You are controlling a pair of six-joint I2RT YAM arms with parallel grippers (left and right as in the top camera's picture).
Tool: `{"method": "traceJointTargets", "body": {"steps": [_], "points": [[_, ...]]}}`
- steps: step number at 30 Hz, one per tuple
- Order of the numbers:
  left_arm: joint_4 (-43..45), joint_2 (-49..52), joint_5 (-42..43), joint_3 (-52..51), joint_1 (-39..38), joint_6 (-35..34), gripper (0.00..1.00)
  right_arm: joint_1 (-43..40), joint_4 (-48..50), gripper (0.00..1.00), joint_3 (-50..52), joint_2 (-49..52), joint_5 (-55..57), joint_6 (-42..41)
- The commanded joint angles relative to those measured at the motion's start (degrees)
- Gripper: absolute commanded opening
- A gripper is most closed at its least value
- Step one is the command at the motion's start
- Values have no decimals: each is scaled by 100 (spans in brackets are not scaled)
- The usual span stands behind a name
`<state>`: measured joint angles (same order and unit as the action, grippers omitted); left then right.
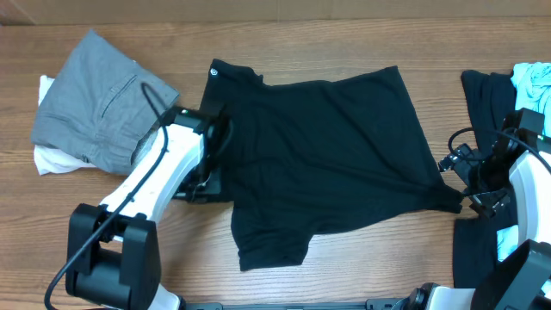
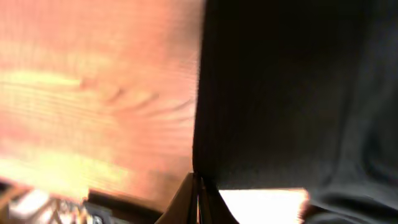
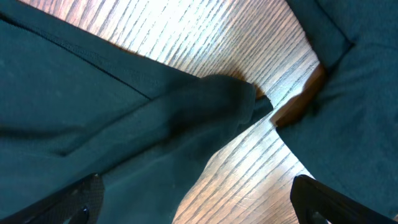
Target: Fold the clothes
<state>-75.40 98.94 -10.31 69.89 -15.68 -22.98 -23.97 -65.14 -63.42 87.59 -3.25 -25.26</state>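
The black T-shirt [image 1: 327, 146] lies spread across the middle of the wooden table, with a small white round logo at its top left corner. My left gripper [image 1: 211, 159] is at the shirt's left edge. In the left wrist view its fingers [image 2: 199, 186] are pressed together on the edge of the black fabric [image 2: 280, 93]. My right gripper [image 1: 465, 198] is at the shirt's pointed right corner. In the right wrist view its fingers [image 3: 199, 199] are wide apart, with the shirt's fabric [image 3: 124, 124] lying partly between them on the table.
A folded grey garment [image 1: 95, 99] lies on a white one [image 1: 52, 159] at the back left. At the right edge lie another black garment [image 1: 482, 95], also in the right wrist view [image 3: 360, 93], and a light-blue one [image 1: 534, 82].
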Motion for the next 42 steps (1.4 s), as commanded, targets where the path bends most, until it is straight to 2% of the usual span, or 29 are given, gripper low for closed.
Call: {"method": "traceJointTargets", "body": {"steps": [1,7,8,9,11,14,18,19,20,22,23,30,34,39,42], "points": [[-92,-35,-238,-341,262,-664,4,13,31,100,-101,-85,-76,9],[-131,-120,-262,-472,828,-684,4,13,28,100,-101,-85,-92,24],[-105,-173,-256,-470,942,-684,17,13,31,100,-101,-85,-92,22],[-61,-238,-254,-470,1058,-682,38,13,31,100,-101,-85,-92,24],[216,-389,9,-470,1272,-442,50,13,31,100,-101,-85,-92,24],[870,-649,997,-448,1388,411,57,13,35,100,-101,-85,-94,22],[1659,-1097,2074,-306,1335,1008,59,13,35,100,-101,-85,-94,22],[1882,-1185,2323,-304,1309,1058,58,13,35,100,-101,-85,-94,22],[2085,-1222,2527,-304,1276,1062,50,13,35,100,-101,-85,-92,22],[2356,-1172,2643,-317,1182,1099,13,13,33,100,-101,-85,-92,22],[2437,-1104,2535,-343,1139,1097,4,13,31,100,-101,-85,-94,22],[3198,33,2031,-608,1128,1056,4,13,28,100,-101,-85,-94,22],[3064,697,1843,-608,1279,1062,4,13,26,100,-101,-85,-94,24],[2964,918,1318,-597,1626,1172,4,13,42,100,-101,-85,-258,35],[3134,916,1088,-442,1902,1185,4,46,203,98,-98,-85,-848,542]]}}
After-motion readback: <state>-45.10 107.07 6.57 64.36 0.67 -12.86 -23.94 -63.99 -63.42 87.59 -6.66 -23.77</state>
